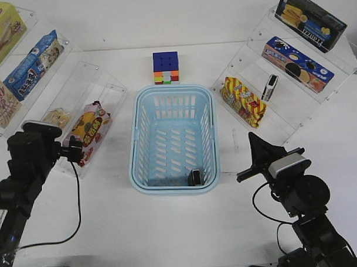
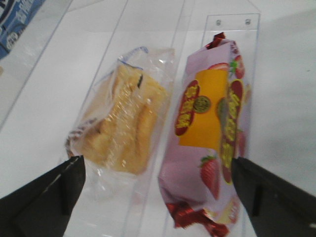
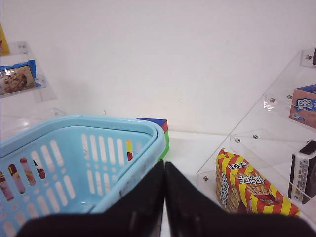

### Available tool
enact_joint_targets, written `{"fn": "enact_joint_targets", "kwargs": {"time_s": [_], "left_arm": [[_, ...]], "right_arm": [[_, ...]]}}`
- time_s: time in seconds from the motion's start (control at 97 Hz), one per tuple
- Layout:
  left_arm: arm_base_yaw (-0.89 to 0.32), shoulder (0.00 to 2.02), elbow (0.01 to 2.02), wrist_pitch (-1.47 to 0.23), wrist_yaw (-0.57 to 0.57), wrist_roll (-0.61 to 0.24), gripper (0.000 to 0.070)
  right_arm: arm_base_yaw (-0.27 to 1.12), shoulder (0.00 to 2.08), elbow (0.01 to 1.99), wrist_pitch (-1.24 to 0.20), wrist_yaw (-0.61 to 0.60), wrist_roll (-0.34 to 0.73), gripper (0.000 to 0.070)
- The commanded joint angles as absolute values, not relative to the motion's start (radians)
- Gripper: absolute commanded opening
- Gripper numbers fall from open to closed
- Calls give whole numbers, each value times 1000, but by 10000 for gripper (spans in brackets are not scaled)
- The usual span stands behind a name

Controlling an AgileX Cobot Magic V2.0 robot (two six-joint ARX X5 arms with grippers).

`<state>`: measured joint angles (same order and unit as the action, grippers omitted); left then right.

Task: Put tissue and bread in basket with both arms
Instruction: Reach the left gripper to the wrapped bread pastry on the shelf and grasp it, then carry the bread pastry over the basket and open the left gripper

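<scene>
Surface: You're working over a white table (image 1: pixel 170 227) with clear acrylic shelves (image 1: pixel 294 88) stepped up on both sides and a colour cube (image 1: pixel 165 68) behind the basket (image 1: pixel 146 170).
Tissue: One black-and-white pack (image 1: pixel 196 177) already lies on the basket floor, against the near wall, so by my read your half of the job with that is done. A second pack (image 1: pixel 271 87) stands on the right shelf.
Right gripper (image 3: pixel 164 197): Your fingers are pressed together, holding nothing, sitting just outside the basket's right rim.
Bread (image 2: pixel 121 126): It's on the left shelf in its clear wrapper, right beside the strawberry packet (image 2: pixel 212 133). Not in the basket yet.
Left gripper (image 2: pixel 158 197): Your jaws are spread wide, one fingertip either side of both packets, nothing gripped.
Left to do: Centre on the bread alone, close, carry it to the basket.
</scene>
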<state>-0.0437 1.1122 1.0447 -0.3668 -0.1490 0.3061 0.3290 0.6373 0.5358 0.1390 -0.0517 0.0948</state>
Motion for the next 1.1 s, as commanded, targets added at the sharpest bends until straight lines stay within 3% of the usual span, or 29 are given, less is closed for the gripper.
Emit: {"fn": "enact_joint_targets", "kwargs": {"time_s": [0.0,0.144,0.32,0.371,0.485,0.557,0.938,1.021,1.093], "left_arm": [[-44,1174,1093,-363,-180,420,569],[-44,1288,1148,-353,-267,483,569],[-43,1368,1173,-323,-307,490,554],[-39,1382,1173,-307,-307,490,481],[-38,1393,1173,-292,-311,489,231],[-38,1393,1173,-285,-311,489,153],[-84,1313,1257,-322,-302,463,151],[-114,1273,1312,-345,-242,421,151],[-140,1237,1350,-352,-123,350,151]], "right_arm": [[332,643,544,146,-51,108,0],[332,643,544,137,-51,108,0],[332,643,544,113,-51,108,0],[332,643,544,110,-51,108,0],[332,643,544,111,-51,108,0],[332,643,544,110,-51,108,0],[332,643,544,110,-51,108,0],[332,643,544,111,-51,108,0],[332,643,544,111,-51,108,0]]}}
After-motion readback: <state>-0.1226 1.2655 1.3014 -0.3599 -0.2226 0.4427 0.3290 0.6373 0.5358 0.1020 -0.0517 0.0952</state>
